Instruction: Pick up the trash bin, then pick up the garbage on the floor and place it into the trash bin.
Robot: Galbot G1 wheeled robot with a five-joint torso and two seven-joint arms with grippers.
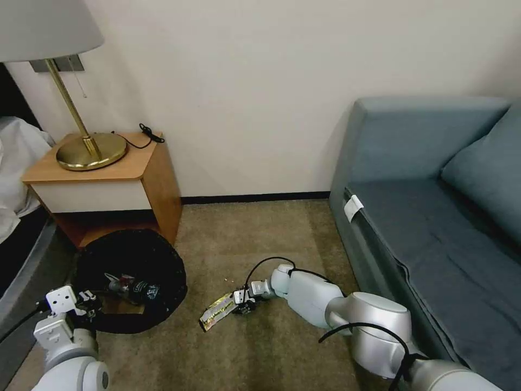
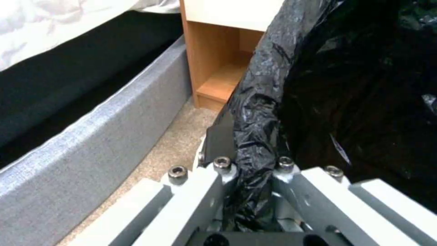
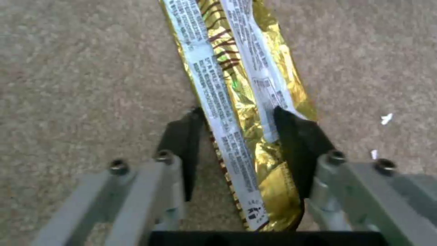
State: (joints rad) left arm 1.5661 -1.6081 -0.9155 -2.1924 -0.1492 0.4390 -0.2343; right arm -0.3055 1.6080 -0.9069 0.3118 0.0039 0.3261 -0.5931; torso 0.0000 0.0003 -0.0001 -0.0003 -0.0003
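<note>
The trash bin (image 1: 163,260), lined with a crinkled black bag, stands on the carpet beside the nightstand. My left gripper (image 1: 89,304) is shut on its near rim; in the left wrist view the bag-covered rim (image 2: 259,102) is pinched between the fingers (image 2: 221,136). Inside the bin lie a small bottle (image 1: 135,289) and a tan piece (image 1: 122,308). A flat gold wrapper with white label strips (image 1: 218,310) lies on the floor to the right of the bin. My right gripper (image 1: 244,301) is low over its near end, open, one finger on each side of the wrapper (image 3: 237,85).
A wooden nightstand (image 1: 146,179) with a brass lamp (image 1: 89,149) stands behind the bin. A bed edge (image 2: 91,136) runs close on the left. A blue-grey sofa (image 1: 434,217) fills the right side. Small crumbs (image 1: 230,279) dot the carpet, which lies open between the bin and the sofa.
</note>
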